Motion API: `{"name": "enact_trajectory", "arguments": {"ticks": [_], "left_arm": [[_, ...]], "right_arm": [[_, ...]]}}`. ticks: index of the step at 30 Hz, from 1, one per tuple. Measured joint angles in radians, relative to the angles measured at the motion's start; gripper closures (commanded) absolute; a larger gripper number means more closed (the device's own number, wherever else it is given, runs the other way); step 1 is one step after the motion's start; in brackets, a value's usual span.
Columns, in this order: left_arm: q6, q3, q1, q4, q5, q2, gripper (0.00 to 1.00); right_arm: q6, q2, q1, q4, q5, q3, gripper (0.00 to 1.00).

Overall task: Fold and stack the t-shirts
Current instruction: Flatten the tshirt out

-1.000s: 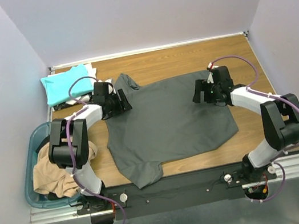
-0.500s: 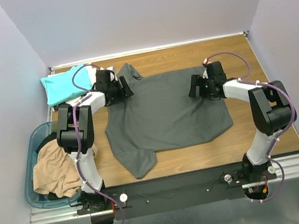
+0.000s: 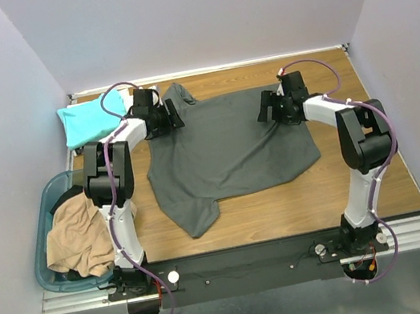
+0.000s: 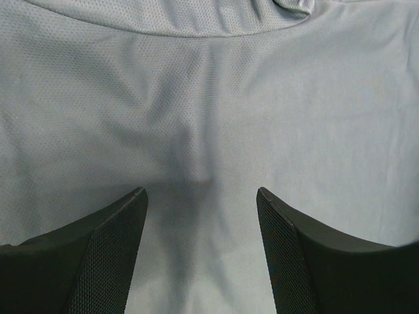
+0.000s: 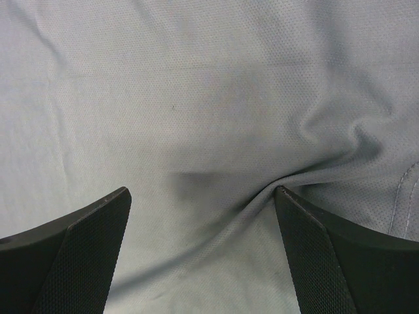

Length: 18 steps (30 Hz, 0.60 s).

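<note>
The large dark grey t-shirt (image 3: pixel 225 150) lies spread on the wooden table, one sleeve pointing to the near left. My left gripper (image 3: pixel 173 115) is over its far left corner and my right gripper (image 3: pixel 265 107) is over its far right edge. In the left wrist view the gripper (image 4: pixel 201 196) is open with grey cloth (image 4: pixel 209 98) lying between the fingers. In the right wrist view the gripper (image 5: pixel 203 193) is open too, and a fold of cloth (image 5: pixel 196 85) runs up to its right fingertip (image 5: pixel 288 203). The teal t-shirt (image 3: pixel 89 120) lies folded at the far left. The tan t-shirt (image 3: pixel 82 236) hangs out of the basket. The white t-shirt is hidden.
The blue-green plastic basket (image 3: pixel 43 227) stands at the near left beside the left arm's base. Walls close the table at the back and on both sides. Bare wood shows to the right of the grey shirt (image 3: pixel 368 178).
Both grippers have moved toward the back wall, and the grey shirt has slid away with them, its far edge now nearer the back.
</note>
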Motion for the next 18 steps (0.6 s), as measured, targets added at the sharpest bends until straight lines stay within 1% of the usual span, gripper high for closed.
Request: {"name": "enact_trajectory", "arguments": {"ticks": [5, 8, 13, 18], "left_arm": [[0.01, 0.041, 0.0, -0.053, -0.012, -0.005, 0.25], [0.023, 0.041, 0.0, -0.087, -0.026, -0.037, 0.25], [0.029, -0.014, -0.006, -0.091, -0.037, -0.142, 0.25], [0.023, -0.169, -0.033, -0.052, -0.042, -0.269, 0.25]], "right_arm": [[-0.004, -0.012, 0.0, -0.063, 0.0, 0.017, 0.04], [-0.003, -0.06, 0.0, -0.097, 0.0, 0.003, 0.04], [0.021, -0.26, 0.0, -0.13, 0.007, -0.094, 0.04], [0.07, -0.462, 0.0, -0.179, 0.034, -0.237, 0.04]]}}
